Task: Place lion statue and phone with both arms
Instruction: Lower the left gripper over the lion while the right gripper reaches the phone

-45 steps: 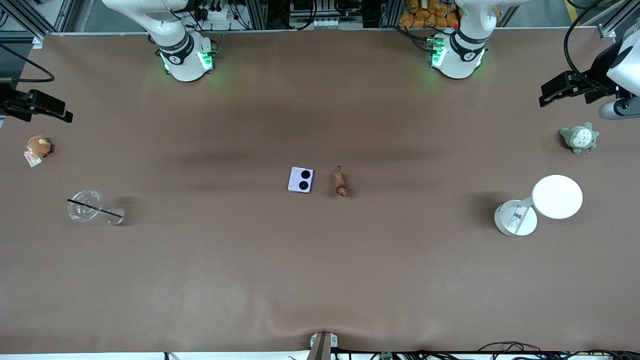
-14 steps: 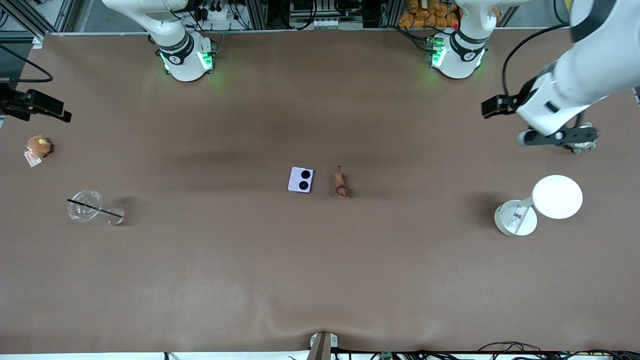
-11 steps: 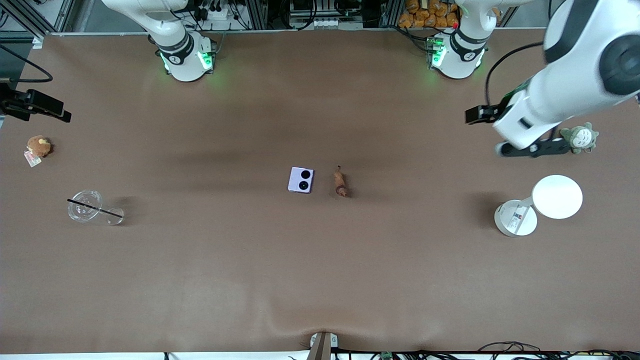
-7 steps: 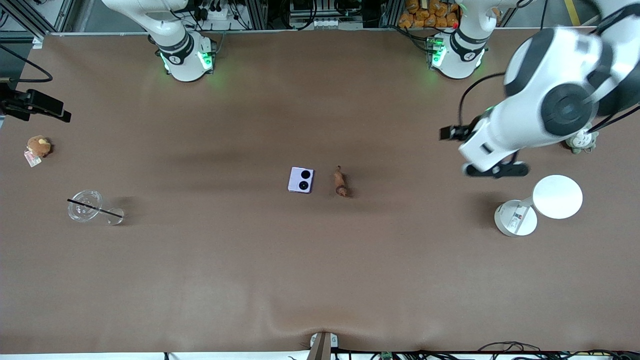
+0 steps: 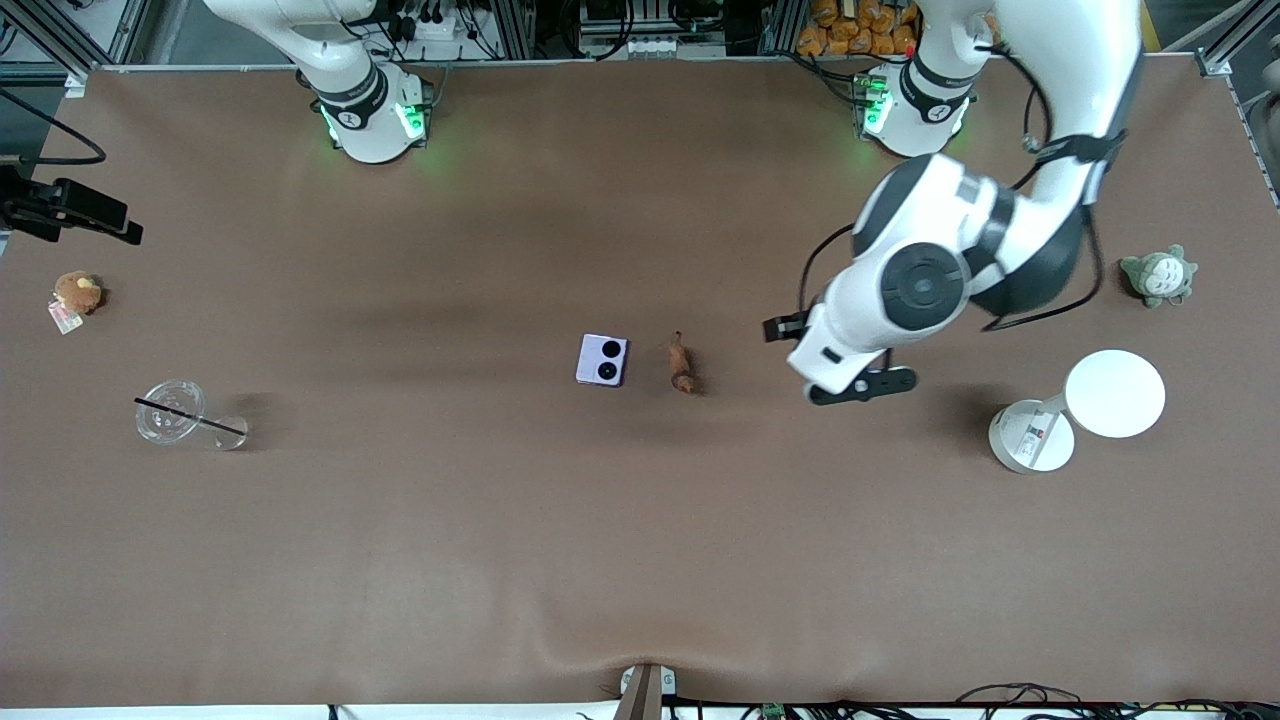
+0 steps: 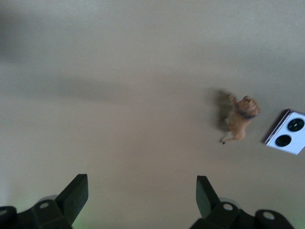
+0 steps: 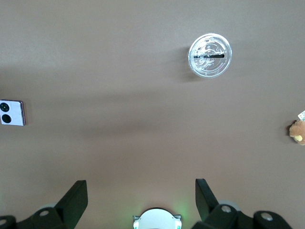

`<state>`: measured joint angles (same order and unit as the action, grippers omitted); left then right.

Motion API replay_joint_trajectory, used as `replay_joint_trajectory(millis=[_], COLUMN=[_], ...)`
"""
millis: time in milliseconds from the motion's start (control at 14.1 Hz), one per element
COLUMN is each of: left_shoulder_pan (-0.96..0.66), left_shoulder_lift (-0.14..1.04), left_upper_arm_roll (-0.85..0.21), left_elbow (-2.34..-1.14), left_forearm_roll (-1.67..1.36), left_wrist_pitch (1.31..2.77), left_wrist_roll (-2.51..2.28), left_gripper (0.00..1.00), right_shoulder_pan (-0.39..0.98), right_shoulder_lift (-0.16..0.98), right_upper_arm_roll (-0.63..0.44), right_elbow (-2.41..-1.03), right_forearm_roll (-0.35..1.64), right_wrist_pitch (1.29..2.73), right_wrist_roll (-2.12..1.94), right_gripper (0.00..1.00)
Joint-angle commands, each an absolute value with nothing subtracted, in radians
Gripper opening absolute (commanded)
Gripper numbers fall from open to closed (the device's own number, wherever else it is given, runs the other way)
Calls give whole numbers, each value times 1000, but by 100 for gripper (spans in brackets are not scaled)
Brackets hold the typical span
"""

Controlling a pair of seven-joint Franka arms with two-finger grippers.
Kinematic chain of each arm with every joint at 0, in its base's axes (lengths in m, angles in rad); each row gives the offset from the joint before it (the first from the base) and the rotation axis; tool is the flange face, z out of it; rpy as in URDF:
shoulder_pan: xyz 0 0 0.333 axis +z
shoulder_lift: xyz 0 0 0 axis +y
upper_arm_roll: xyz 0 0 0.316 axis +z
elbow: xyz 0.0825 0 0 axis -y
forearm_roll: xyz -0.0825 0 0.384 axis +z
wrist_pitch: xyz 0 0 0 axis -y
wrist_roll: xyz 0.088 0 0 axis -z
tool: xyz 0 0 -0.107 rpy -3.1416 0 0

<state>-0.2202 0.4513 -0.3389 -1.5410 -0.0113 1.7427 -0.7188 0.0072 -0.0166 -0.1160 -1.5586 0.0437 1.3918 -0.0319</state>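
The lion statue (image 5: pixel 682 365), small and reddish-brown, lies at the table's middle beside the phone (image 5: pixel 602 360), a pale lavender square with two black circles. The statue is on the side toward the left arm's end. My left gripper (image 5: pixel 858 386) hangs open over bare table between the statue and a white lamp, holding nothing. The left wrist view shows its fingers wide apart (image 6: pixel 140 186), with the lion statue (image 6: pixel 240 119) and phone (image 6: pixel 287 132) ahead. My right gripper (image 7: pixel 140 191) waits open and empty, high over the right arm's end, and the phone (image 7: pixel 12 113) is visible from there.
A clear cup with a black straw (image 5: pixel 170 410) and a brown plush (image 5: pixel 77 292) sit toward the right arm's end. A white lamp (image 5: pixel 1035 435) and a grey-green plush (image 5: pixel 1158 275) sit toward the left arm's end.
The left arm has swung in from its end of the table toward the middle, ending over the table beside the lion statue. The right arm, the statue and the phone have not moved.
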Motion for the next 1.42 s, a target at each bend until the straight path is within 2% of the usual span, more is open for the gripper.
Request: replay_joint_trajectory(millis=[0,354,780,992,1134,1205,1346], left_shoulder_pan=[-267,-354,-426,-465,-497,-505,-515], left_shoulder_lift=[511,609,702,742,756,765,779], left_upper_arm_roll=[-336,-324,-319,-287,-255,-241,-235], left_elbow=[-1511,-1509,-1502,-1502,-1508,-1508,-1509], left_forearm_roll=[-15,-11,37,38,46,46,48], left_wrist_pitch=[1810,2032,2175,2224,2227,2229,2229], left_wrist_roll=[-811,-926,-948,-965,-968,-968,-968], left_gripper=[100,100,100,100,95,89,67], right_shoulder_pan=[9,9,12,63,72,95,155], right_shoulder_lift=[-20,-18,-17,-14,-5,9,38], right_upper_arm_roll=[-117,-117,-115,-114,-112,-112,-112], right_elbow=[-1552,-1552,-1555,-1557,-1557,-1552,-1551], right_forearm_roll=[54,54,55,55,57,58,58], right_wrist_pitch=[1384,1385,1382,1382,1393,1396,1442], right_wrist_roll=[-18,-18,-17,-14,3,15,95], right_gripper=[100,100,100,100,100,100,100])
